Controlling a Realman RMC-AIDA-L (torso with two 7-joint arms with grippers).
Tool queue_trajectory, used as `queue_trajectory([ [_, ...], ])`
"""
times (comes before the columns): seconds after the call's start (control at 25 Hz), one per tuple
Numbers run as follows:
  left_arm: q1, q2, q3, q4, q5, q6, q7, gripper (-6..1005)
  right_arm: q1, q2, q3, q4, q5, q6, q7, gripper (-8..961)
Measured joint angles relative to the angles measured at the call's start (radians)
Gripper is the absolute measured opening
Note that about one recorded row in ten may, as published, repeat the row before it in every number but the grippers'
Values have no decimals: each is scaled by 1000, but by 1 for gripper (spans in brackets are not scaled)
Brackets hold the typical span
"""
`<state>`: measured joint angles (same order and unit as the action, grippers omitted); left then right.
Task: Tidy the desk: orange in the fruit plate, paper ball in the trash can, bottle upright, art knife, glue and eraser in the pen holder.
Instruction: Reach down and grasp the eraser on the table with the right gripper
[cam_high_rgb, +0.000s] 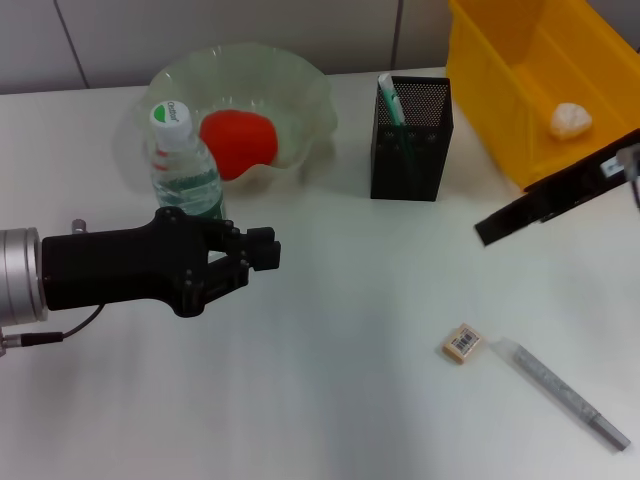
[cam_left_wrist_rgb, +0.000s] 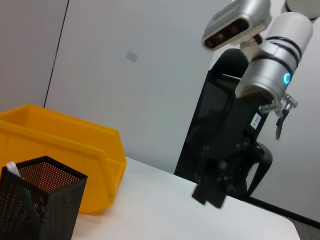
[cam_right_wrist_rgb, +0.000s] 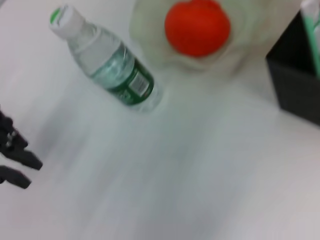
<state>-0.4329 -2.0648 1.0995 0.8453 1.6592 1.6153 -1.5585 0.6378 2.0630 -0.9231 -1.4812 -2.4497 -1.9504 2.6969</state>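
Left gripper (cam_high_rgb: 262, 252) at 9 o'clock, fingers nearly shut, holding: cannot tell, just off upright bottle (cam_high_rgb: 186, 163) | right gripper (cam_high_rgb: 545, 206) at 2 o'clock, fingers: cannot tell | eraser (cam_high_rgb: 461, 343), art knife (cam_high_rgb: 565, 392) at 5 o'clock, unplaced

A white desk (cam_high_rgb: 330, 400) carries a fruit plate (cam_high_rgb: 310, 105) and upright bottle (cam_high_rgb: 186, 165) at upper left, a mesh pen holder (cam_high_rgb: 410, 150) top centre, a yellow bin (cam_high_rgb: 500, 90) upper right, and an eraser (cam_high_rgb: 461, 343) beside an art knife (cam_high_rgb: 570, 395) lower right.
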Motion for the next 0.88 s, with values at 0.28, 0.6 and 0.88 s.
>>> queue_trajectory([
  [0.28,-2,0,1,0,1,-2,0,138,100,-12,-1,212,-107,-1,20,323],
  [0.6,1,0,2,0,1,-6,6,138,181,-23,-23,352,-194,58,-15,328],
  [0.88,3,0,2,-2,1,-6,17,138,228,-30,-57,457,-232,95,-17,367],
])
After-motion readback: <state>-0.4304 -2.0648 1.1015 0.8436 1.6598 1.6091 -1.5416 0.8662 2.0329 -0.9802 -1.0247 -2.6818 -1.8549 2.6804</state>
